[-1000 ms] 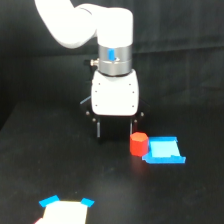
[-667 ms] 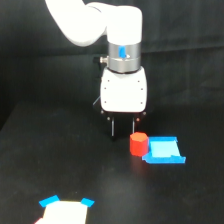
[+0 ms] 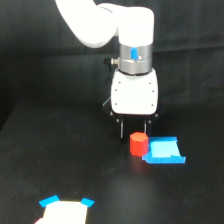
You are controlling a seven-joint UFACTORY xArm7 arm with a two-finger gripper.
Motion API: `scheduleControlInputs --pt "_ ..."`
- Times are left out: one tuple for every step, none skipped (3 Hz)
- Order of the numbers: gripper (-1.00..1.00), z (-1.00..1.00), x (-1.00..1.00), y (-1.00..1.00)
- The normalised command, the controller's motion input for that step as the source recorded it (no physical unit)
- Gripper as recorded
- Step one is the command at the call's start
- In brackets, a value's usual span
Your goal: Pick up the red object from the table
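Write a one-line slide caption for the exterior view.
White xArm6 gripper hovering just behind the small red-orange hexagonal block, which sits beside a flat blue square piece on the matte black table.

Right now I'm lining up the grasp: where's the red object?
In the exterior view, the red object sits on the table, below the gripper, against the blue square's left edge.

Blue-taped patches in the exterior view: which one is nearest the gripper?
The blue patch touching the red object, just below the gripper. The other blue-edged patch lies far off at the bottom left.
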Motion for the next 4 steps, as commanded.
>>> scheduleControlInputs --pt "-0.32 -0.67 -0.59 -1.0" --pt "-1.0 1.0 -0.16 0.17" --pt "-1.0 1.0 -0.42 -1.0" --pt "-0.8 1.0 -0.65 -1.0"
